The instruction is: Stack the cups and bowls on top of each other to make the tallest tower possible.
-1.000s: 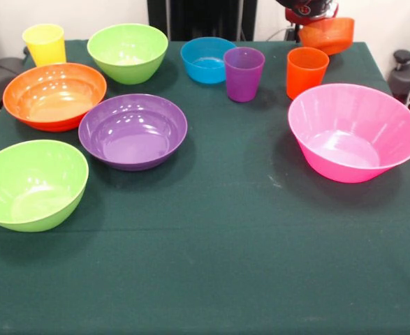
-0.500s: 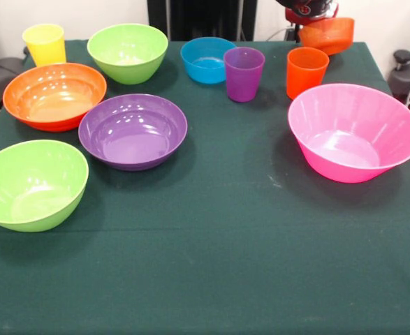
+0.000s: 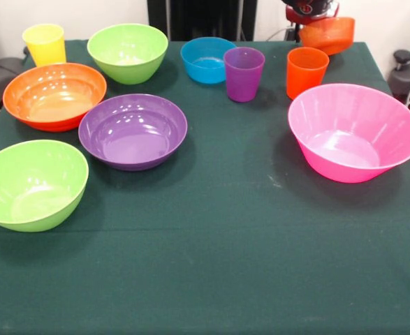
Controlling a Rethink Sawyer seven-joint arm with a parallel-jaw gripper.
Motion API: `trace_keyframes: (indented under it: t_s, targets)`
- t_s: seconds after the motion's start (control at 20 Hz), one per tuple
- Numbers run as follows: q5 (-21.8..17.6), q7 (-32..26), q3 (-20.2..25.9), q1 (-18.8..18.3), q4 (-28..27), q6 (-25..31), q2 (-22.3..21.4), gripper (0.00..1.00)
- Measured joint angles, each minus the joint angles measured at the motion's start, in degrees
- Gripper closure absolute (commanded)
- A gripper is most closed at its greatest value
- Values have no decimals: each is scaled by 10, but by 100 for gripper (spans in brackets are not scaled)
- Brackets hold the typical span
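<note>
1. Claw [image 3: 309,10] at top edge, touching small orange bowl [image 3: 328,33]; grip can't be confirmed.
2. Orange cup [image 3: 306,71] just below it, pink bowl [image 3: 353,131] further below.
3. All visible containers empty, nothing stacked.

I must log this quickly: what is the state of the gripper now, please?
Gripper: at the top edge, directly above the small orange bowl; whether it is open, closed or holding that bowl cannot be told.
</note>
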Motion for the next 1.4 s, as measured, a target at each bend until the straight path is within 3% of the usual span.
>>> trace_keyframes:
  t_s: [0.65, 1.4]
  targets:
    - [0, 0, -8, 13, 0, 0, -10, 0]
    - [6, 0, -40, 37, 0, 0, -65, 0]
